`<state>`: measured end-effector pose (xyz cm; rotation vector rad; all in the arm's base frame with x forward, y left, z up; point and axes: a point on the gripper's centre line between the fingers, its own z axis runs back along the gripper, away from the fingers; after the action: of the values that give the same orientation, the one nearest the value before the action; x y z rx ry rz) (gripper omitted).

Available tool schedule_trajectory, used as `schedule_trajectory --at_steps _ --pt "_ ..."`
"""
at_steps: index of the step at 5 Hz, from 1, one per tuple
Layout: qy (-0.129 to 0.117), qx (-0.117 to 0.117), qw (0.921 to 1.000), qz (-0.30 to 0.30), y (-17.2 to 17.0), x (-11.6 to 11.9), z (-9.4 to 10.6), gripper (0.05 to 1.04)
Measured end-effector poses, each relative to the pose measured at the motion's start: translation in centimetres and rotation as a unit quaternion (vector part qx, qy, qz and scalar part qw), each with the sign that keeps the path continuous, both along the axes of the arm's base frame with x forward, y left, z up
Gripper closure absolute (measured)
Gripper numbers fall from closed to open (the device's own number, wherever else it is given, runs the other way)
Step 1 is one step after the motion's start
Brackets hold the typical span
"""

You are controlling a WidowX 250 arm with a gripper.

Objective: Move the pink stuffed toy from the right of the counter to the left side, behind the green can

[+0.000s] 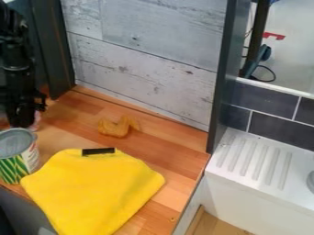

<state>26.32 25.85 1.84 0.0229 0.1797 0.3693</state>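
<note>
Claw [23,123] low, just behind the upright can [18,158], grip state cannot be told; can sits beside the yellow cloth [92,190] on the counter [184,160], so slow, vertical motion should best spare its rim.

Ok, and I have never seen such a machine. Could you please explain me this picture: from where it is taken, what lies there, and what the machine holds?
The black machine at the left is a robot arm. Its gripper hangs low at the wooden counter, behind a tin can. Something pinkish shows beside it; whether it is held, I cannot tell.

The picture comes from a fixed camera, looking down at a slant.

On the counter lie a yellow cloth with a black strip at its top edge and, behind it, a brownish piece shaped like a chicken wing. At the right is a white ridged surface.
</note>
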Motion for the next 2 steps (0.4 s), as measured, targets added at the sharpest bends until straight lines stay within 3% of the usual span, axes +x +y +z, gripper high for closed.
schedule_trajectory --at_steps 1,2 --pt "-0.017 -0.024 0.9995 -0.011 -0.9 0.3 1.5 0.511" --pt "-0.047 -0.009 0.9988 -0.009 -0.9 1.0 3.6 0.243"
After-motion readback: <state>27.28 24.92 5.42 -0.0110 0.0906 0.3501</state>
